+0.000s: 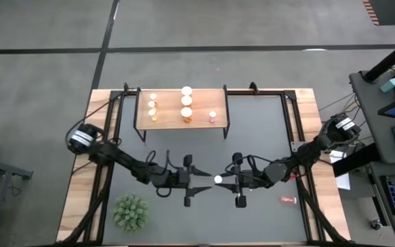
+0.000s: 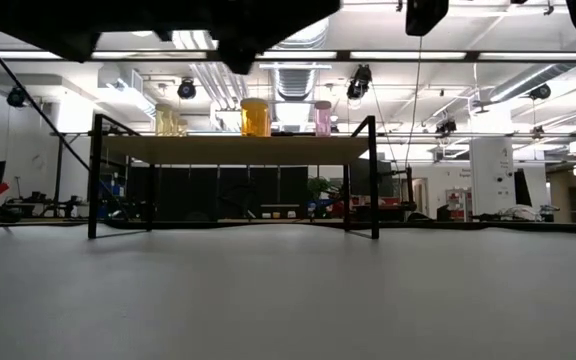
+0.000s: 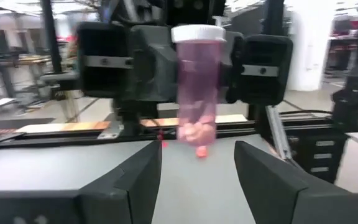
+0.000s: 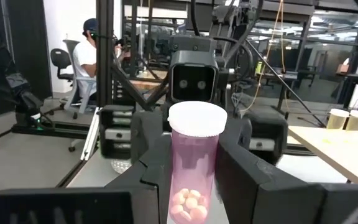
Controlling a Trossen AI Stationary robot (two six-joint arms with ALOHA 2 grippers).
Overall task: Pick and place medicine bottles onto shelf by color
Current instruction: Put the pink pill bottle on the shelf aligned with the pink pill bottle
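We are viewing the grey-topped table with the wooden shelf standing at its far side, carrying yellow, orange and pink medicine bottles in separate columns. The two arms are meeting mid-table in front of the shelf. The right gripper is clamping a pink medicine bottle, white cap up, above the tabletop. The left gripper is facing it, fingers standing apart, not touching the bottle. A green spiky plant is sitting near the front left.
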